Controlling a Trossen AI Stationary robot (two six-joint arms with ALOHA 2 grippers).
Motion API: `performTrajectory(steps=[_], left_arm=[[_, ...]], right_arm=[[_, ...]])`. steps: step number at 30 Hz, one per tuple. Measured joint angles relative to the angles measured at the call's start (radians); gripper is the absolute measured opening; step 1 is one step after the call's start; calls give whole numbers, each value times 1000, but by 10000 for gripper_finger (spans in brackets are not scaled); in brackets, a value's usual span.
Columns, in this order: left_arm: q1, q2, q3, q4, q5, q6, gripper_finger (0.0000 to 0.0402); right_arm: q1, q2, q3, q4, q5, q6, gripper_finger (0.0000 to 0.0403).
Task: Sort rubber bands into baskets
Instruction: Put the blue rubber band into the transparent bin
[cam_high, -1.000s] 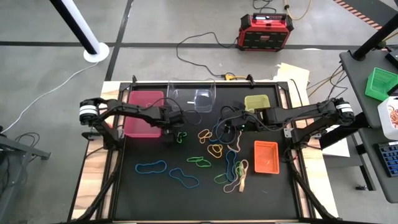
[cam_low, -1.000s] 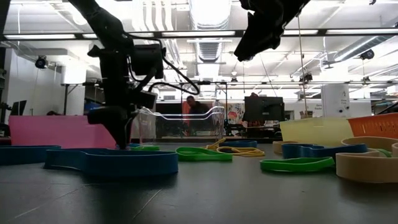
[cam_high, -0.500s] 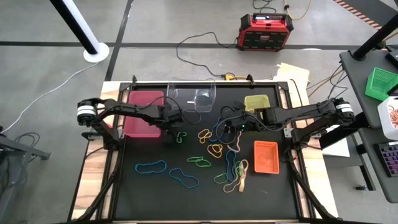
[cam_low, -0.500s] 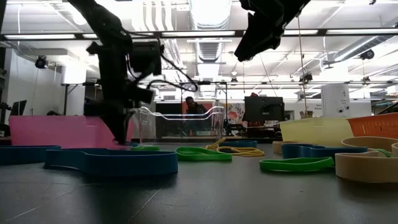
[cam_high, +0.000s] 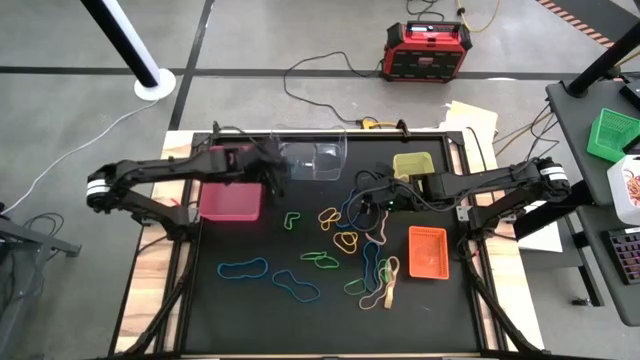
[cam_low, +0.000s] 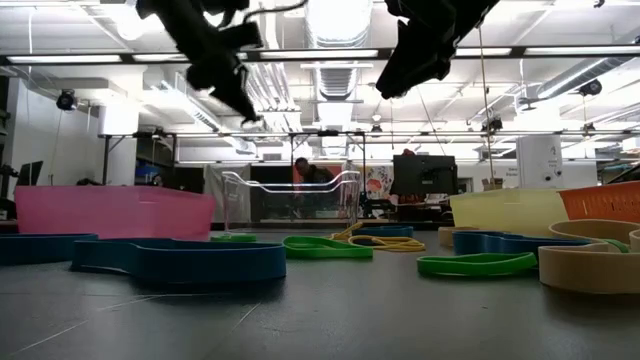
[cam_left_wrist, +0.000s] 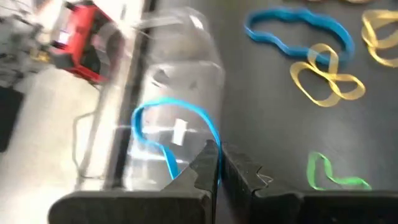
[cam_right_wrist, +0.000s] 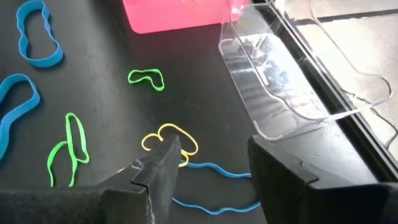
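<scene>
My left gripper (cam_high: 274, 166) (cam_low: 244, 106) hangs high over the gap between the magenta basket (cam_high: 231, 186) and the clear basket (cam_high: 311, 158). It is shut on a thin blue rubber band (cam_left_wrist: 163, 118). My right gripper (cam_high: 370, 204) (cam_right_wrist: 212, 158) stands open above the table's middle, with nothing between its fingers. Several rubber bands lie flat on the black mat: a green one (cam_high: 292, 218), yellow ones (cam_high: 329, 216), blue ones (cam_high: 243, 268). The yellow-green basket (cam_high: 412, 164) and the orange basket (cam_high: 427, 250) stand on the right. My left gripper pinches the thin blue band between its two fingertips, at one stretch of the loop (cam_left_wrist: 213, 143). The fingers slant down toward the clear basket. The rest of the loop (cam_left_wrist: 140, 115) sticks out past the fingertips, slack and clear of the table.
Bands crowd the mat's middle and right, among them a tan one (cam_high: 390, 294) and a thick blue one (cam_low: 180, 260) near the front. A red-black power box (cam_high: 427, 50) sits on the floor beyond the table. A person stands far off (cam_low: 305, 170) in the room.
My left gripper has risen from the mat beside the small green band, tipped less steeply and swung toward the far edge and the clear basket. The thin blue band has gone up with it, clear of the table. The green band stays on the mat.
</scene>
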Motion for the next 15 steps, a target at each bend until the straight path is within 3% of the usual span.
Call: performTrajectory(steps=[7,15], left_arm=[[150,90,79,14,7,17,15],[237,201,124,-9,146,44,107]], right_arm=[[0,6,-2,11,0,23,183],[0,12,-2,12,-1,64,183]])
